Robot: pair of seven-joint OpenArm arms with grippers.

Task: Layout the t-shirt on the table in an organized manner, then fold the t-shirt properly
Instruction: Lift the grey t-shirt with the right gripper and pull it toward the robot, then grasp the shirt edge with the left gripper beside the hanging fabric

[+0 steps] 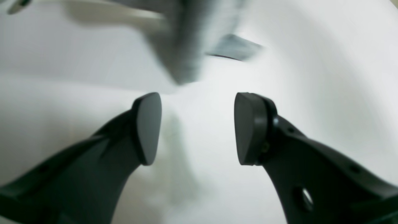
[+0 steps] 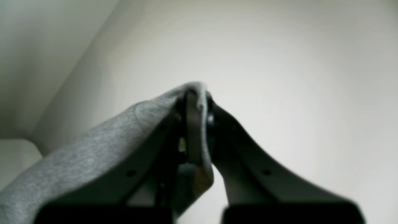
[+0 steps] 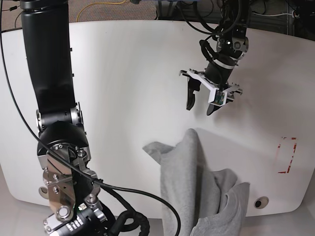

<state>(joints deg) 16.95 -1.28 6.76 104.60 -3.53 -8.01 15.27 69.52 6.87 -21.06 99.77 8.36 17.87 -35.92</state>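
yellow cable [image 3: 106,4] and dark cables [image 3: 197,7] beyond far edge

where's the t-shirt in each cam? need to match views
Left wrist: the t-shirt is a blurred grey mass at top centre, above the open left gripper.
Right wrist: grey fabric runs from lower left up to centre, pinched in the shut right gripper.
Base: bunched at lower centre-right, hanging from the right gripper.
Shared landmark: the white table fills the background of the base and left wrist views.
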